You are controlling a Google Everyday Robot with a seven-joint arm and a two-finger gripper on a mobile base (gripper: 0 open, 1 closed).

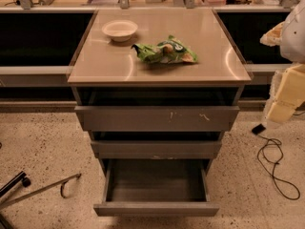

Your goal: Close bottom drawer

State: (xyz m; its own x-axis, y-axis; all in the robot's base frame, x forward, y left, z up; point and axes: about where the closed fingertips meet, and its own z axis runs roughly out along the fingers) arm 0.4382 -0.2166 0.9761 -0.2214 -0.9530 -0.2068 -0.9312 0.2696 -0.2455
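The bottom drawer (156,209) is a plain grey metal drawer at the foot of the cabinet. It stands pulled far out toward me, and its empty inside (156,179) shows. Above it sit the middle drawer (156,149) and the top drawer (157,118), which has pale scratches; both stick out only slightly. My gripper (285,95) hangs at the right edge of the camera view. It is a pale cream shape higher than the top drawer, well apart from the cabinet and above and to the right of the bottom drawer.
On the cabinet top (109,66) lie a white bowl (119,30) and a green snack bag (165,52). A black cable (276,163) loops on the speckled floor at right. A metal frame with a wheel (33,191) lies at lower left. Dark shelving runs behind.
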